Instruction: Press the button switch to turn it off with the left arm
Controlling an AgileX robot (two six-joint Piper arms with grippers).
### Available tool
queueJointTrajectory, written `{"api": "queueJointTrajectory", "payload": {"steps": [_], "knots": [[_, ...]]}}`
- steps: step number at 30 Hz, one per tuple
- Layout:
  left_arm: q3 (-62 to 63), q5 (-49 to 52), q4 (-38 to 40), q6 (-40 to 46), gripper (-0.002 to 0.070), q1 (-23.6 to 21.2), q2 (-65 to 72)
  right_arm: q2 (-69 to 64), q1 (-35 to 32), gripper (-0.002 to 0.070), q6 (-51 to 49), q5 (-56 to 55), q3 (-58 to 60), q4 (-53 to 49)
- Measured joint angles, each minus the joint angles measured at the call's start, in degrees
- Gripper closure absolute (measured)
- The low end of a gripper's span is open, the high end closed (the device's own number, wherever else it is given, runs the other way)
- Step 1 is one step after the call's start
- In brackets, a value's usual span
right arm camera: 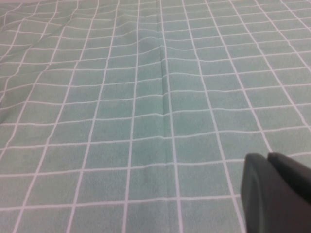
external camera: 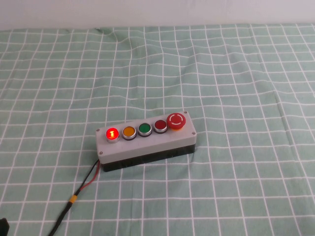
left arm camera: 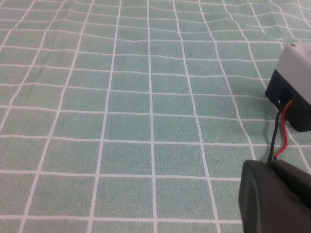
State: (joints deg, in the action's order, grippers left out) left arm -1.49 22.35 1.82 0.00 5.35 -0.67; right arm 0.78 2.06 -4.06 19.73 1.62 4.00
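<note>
The button switch (external camera: 112, 133) glows bright red at the left end of the button row on the grey box (external camera: 147, 143), which lies mid-table in the high view. My left gripper (left arm camera: 270, 164) is shut and empty. It hovers low over the cloth, short of the box's corner (left arm camera: 297, 73), where a red and a black wire (left arm camera: 280, 136) come out. The button itself is out of the left wrist view. My right gripper (right arm camera: 267, 158) is shut and empty over bare cloth. Only the tip of my left gripper shows in the high view.
The row also holds a yellow button (external camera: 128, 132), a green button (external camera: 144, 129), a dark red button (external camera: 160, 126) and a large red mushroom button (external camera: 176, 121). A cable (external camera: 74, 197) runs from the box toward the near left. A green checked cloth (external camera: 236, 73) covers the table.
</note>
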Motion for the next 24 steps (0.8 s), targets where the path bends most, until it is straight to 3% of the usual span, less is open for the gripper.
{"api": "queueJointTrajectory", "payload": {"steps": [17,24], "knots": [[0.0,-1.09,-0.09,0.0,0.0677,0.0,0.0,0.0,0.0,0.0694,0.0,0.0,0.0,0.0],[0.0,-16.88,-0.09,0.0,0.0677,0.0,0.0,0.0,0.0,0.0694,0.0,0.0,0.0,0.0]]}}
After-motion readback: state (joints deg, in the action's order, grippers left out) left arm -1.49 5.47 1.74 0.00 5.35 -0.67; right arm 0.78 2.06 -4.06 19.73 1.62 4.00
